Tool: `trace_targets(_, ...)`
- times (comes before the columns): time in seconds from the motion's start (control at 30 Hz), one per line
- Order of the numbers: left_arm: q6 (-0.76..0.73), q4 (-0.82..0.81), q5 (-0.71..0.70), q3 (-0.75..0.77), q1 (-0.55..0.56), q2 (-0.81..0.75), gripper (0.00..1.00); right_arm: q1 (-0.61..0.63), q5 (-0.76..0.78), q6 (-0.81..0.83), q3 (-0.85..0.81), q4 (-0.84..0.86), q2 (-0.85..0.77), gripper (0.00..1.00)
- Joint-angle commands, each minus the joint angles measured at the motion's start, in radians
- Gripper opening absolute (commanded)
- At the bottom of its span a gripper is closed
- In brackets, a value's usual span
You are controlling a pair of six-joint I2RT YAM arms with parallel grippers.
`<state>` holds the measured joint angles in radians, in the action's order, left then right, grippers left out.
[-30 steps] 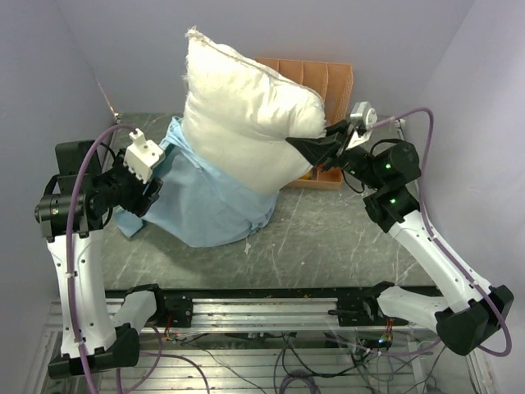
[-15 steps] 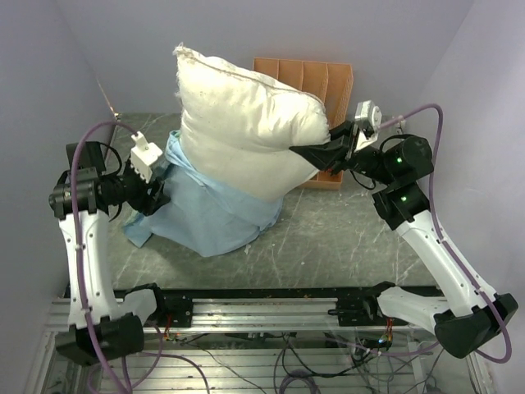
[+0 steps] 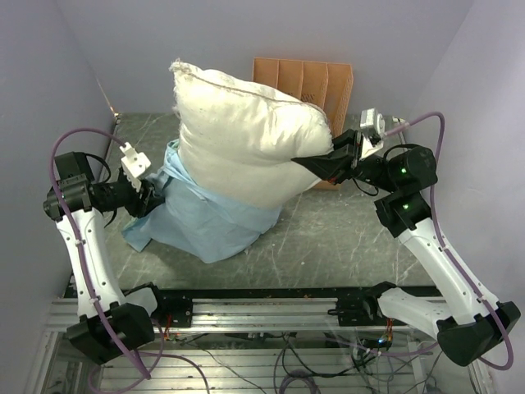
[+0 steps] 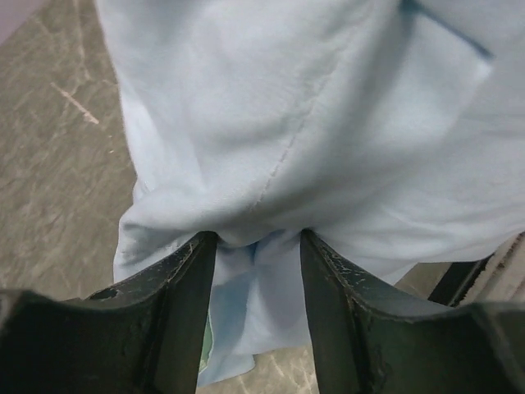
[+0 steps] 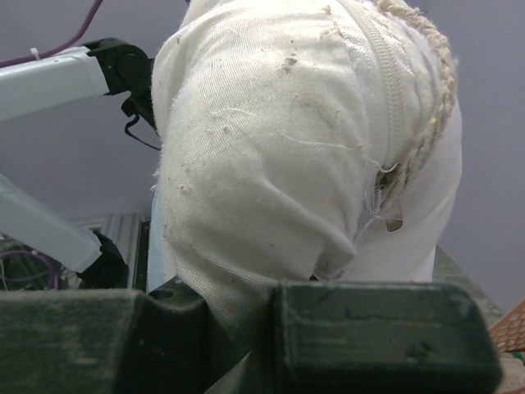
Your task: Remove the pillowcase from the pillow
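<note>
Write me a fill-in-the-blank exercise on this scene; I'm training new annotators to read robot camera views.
1. The right gripper is shut on a corner of the ____.
2. A fold of the pillowcase sits between the left gripper's ____.
3. The pillowcase's visible face is plain light ____.
4. The orange file rack stands ____ the pillow.
Missing words: pillow; fingers; blue; behind.
</note>
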<state>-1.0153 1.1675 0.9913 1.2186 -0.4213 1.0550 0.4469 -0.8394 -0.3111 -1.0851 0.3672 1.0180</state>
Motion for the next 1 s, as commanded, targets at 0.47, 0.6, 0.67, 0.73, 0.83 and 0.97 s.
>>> trace_targets(0.47,-0.087,0.002,-0.045,-0.131,-0.007,0.009,0.07,-0.007,0.239,-0.023,-0.114,-0.07,0.018,0.0)
trace_targets(0.6,-0.056,-0.14,-0.202,-0.279,-0.007,-0.108,0.07,-0.007,0.338,-0.008,-0.154,-0.088,0.028,0.0)
trace_targets(0.67,-0.079,-0.166,-0.269,-0.348,-0.008,-0.142,0.07,-0.006,0.383,-0.006,-0.168,-0.088,0.034,0.0)
trace_targets(0.73,-0.099,-0.192,-0.322,-0.399,-0.007,-0.151,0.07,-0.007,0.424,0.005,-0.182,-0.092,0.038,0.0)
trace_targets(0.83,-0.074,-0.293,-0.438,-0.468,-0.007,-0.135,0.07,-0.007,0.496,0.04,-0.212,-0.118,0.039,0.0)
trace_targets(0.97,-0.059,-0.414,-0.609,-0.534,-0.007,-0.073,0.07,-0.008,0.62,0.081,-0.228,-0.127,0.025,0.0)
